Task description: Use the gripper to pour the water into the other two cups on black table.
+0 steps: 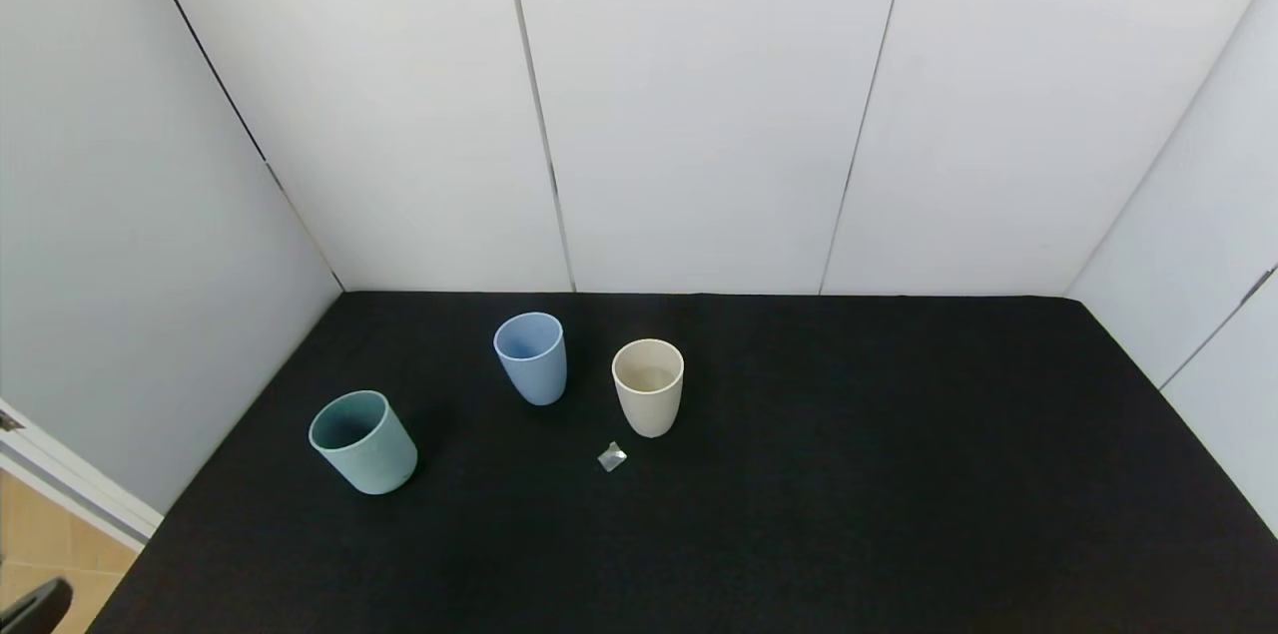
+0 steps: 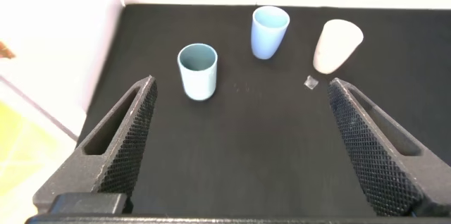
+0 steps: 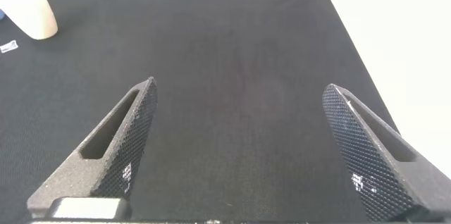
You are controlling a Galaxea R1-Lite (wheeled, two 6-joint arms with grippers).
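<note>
Three cups stand upright on the black table (image 1: 849, 474). The teal-green cup (image 1: 362, 441) is at the left; it also shows in the left wrist view (image 2: 198, 71). The light blue cup (image 1: 531, 356) is farther back, and shows in the left wrist view (image 2: 269, 32). The cream-beige cup (image 1: 648, 386) is to its right, and shows in both wrist views (image 2: 336, 45) (image 3: 29, 9). No water shows in any of them. My left gripper (image 2: 241, 129) is open and empty, short of the cups. My right gripper (image 3: 239, 136) is open and empty over bare cloth. Only the tip of my left gripper shows in the head view.
A small crumpled clear plastic scrap (image 1: 612, 457) lies just in front of the cream-beige cup; it also shows in the left wrist view (image 2: 311, 82). White wall panels (image 1: 699, 105) border the table at the back and sides. The tip of my left gripper shows at the lower left corner.
</note>
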